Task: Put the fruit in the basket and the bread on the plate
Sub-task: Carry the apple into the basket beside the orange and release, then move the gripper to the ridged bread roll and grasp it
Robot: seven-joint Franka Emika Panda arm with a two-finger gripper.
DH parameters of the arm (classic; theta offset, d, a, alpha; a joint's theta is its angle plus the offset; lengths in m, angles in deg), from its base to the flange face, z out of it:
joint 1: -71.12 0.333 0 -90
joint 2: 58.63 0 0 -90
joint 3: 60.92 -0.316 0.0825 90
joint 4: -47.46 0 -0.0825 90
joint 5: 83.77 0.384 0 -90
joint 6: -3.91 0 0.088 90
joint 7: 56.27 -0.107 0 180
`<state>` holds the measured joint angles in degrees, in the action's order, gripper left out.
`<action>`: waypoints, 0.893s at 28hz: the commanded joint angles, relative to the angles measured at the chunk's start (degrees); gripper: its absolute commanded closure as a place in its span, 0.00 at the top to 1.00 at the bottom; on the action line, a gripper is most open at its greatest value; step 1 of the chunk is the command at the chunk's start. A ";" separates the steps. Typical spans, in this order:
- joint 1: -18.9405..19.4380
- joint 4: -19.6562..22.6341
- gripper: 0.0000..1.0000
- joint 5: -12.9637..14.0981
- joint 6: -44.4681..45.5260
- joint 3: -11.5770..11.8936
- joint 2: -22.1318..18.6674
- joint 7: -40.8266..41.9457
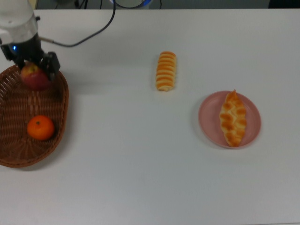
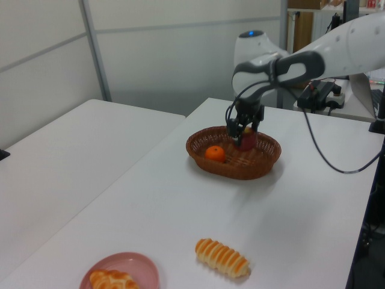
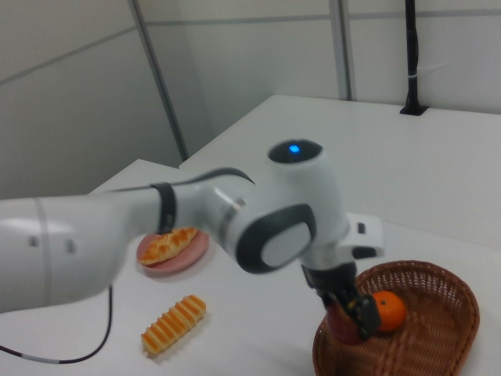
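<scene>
My gripper is shut on the red-yellow apple and holds it over the far end of the brown wicker basket. The orange mandarin lies inside the basket. On the table at the middle back lies the ridged striped roll. The braided pastry rests on the pink plate at the top view's right.
A black cable runs from the arm across the table's back edge. A second white table stands at the left view's left. Shelving and equipment sit behind the arm in the left view.
</scene>
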<state>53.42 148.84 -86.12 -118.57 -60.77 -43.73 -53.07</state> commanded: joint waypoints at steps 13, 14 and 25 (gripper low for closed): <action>-0.31 -2.77 1.00 0.59 -3.21 -0.33 5.40 0.41; -0.14 -2.68 1.00 0.59 -2.94 -0.59 5.14 0.23; 12.59 -0.22 1.00 3.84 5.93 -1.20 1.18 -0.82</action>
<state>58.61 146.27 -84.76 -116.08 -62.65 -39.79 -53.10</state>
